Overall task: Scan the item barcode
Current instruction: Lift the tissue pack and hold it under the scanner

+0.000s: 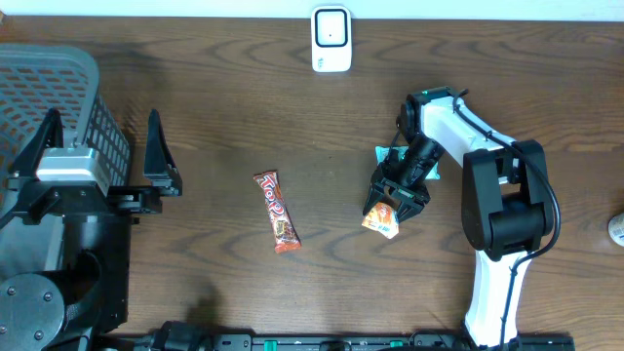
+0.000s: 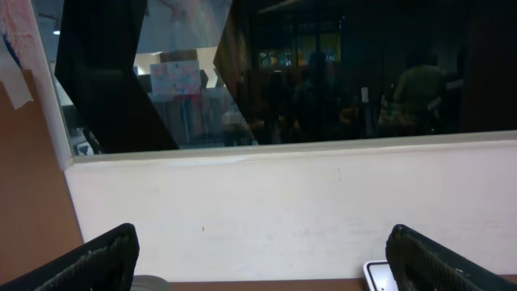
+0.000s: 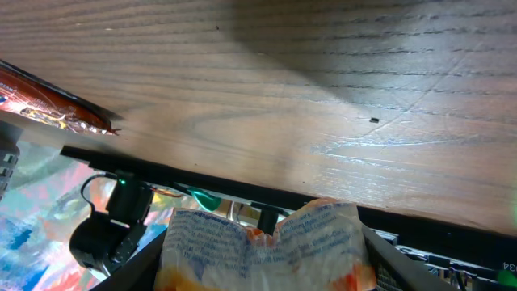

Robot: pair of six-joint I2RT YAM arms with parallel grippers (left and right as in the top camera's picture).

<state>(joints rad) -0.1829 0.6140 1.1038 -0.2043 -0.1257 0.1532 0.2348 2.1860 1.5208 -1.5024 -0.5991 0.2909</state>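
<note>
Crinkled orange-and-white snack packet [image 3: 262, 242] fills the bottom of the right wrist view, pinched between dark fingers, and that is our item. The right claw [image 1: 388, 210] has it, jaws about half closed on one end, which I'd say leaves the printed faces free to show a barcode. Seen from overhead, claw and packet sit right of centre on the desk [image 1: 214, 97]; whether the packet is off the wood or resting on it, I can't tell. The white scanner [image 1: 331, 39] stands at the far edge, well apart from the packet, so by my judgement the carry and the turn toward its face are yet to come. A red candy bar [image 1: 277, 211] lies flat to the left, untouched, clear of the route. Over on the left, the left claw [image 2: 266, 271] is spread fully wide with nothing in it, pointed at the back wall beside the grey basket [image 1: 58, 88], parked out of the way, I'd guess. The risk I see is the thin wrapper buckling and hiding the code.
</note>
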